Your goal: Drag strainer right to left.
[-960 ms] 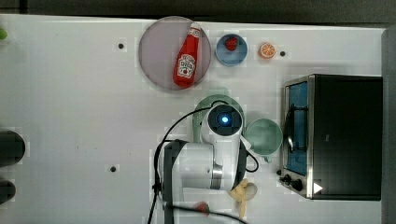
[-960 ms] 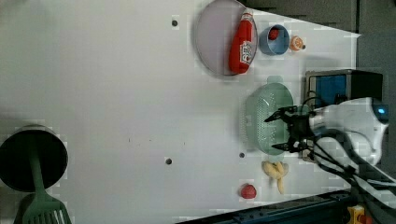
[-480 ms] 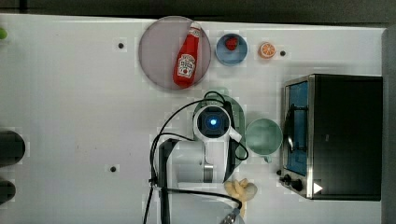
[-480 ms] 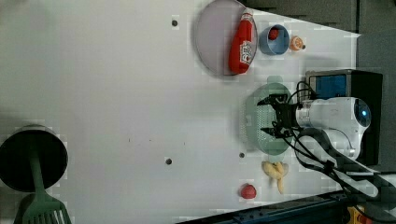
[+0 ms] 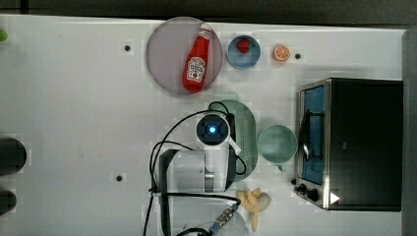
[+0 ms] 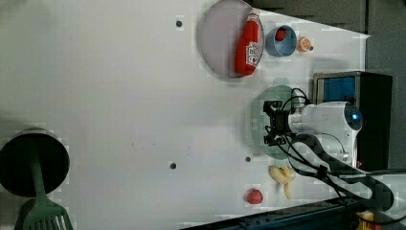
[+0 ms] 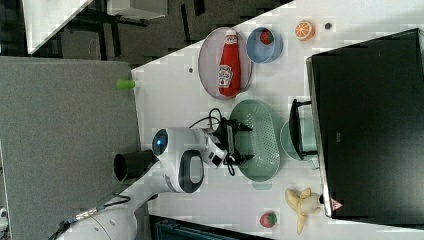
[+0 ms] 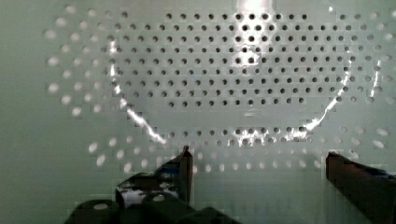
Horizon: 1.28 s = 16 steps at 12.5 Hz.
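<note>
The strainer [image 5: 247, 135] is a pale mint-green oval colander lying between the plate and the mug, seen from the side as the strainer [image 7: 260, 142]. My gripper [image 6: 269, 122] is open and hangs just over the strainer's [image 6: 253, 125] side nearest the arm, with the wrist covering part of it in the top view. In the right view the gripper [image 7: 244, 142] reaches in over the rim. In the wrist view, the strainer's perforated floor [image 8: 233, 74] lies close below, and the two dark fingertips [image 8: 184, 165] stand wide apart with nothing between them.
A pale-green mug [image 5: 278, 143] sits just beside the strainer on the top view's right, in front of a black toaster oven [image 5: 361, 142]. A greyish-pink plate [image 5: 164, 51] holds a ketchup bottle [image 5: 196, 61]. Around them lie a blue bowl [image 5: 244, 54], an orange [image 5: 281, 52] and a banana [image 5: 253, 201].
The arm has moved toward the top view's left and lower over the strainer, uncovering the strainer's side by the mug. The strainer itself has stayed in place, and the fingers remain apart.
</note>
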Motion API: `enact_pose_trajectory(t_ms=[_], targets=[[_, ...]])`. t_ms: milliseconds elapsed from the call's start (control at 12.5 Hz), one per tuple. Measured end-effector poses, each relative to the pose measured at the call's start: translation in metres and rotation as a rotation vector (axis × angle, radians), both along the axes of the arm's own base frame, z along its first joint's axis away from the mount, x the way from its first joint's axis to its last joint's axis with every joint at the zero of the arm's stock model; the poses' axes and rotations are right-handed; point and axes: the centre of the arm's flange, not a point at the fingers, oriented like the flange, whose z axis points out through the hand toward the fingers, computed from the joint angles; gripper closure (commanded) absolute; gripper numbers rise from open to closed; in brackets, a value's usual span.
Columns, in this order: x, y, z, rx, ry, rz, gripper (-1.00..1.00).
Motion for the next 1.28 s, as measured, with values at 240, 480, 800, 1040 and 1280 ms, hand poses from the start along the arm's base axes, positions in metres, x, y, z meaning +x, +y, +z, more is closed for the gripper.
enact_pose_trajectory(t_ms=[240,480,800,1040,1280], targets=[[-0.002,0.027,0.0,-0.002,0.002,0.044,-1.0],[-0.007,0.06,-0.003,-0.006,-0.006,0.082,-1.0],[-0.014,0.107,0.003,0.001,-0.007,0.056,-1.0],[-0.021,0.145,0.005,-0.004,-0.022,0.023,-1.0],[-0.028,0.181,0.003,-0.008,-0.007,0.018,-1.0]])
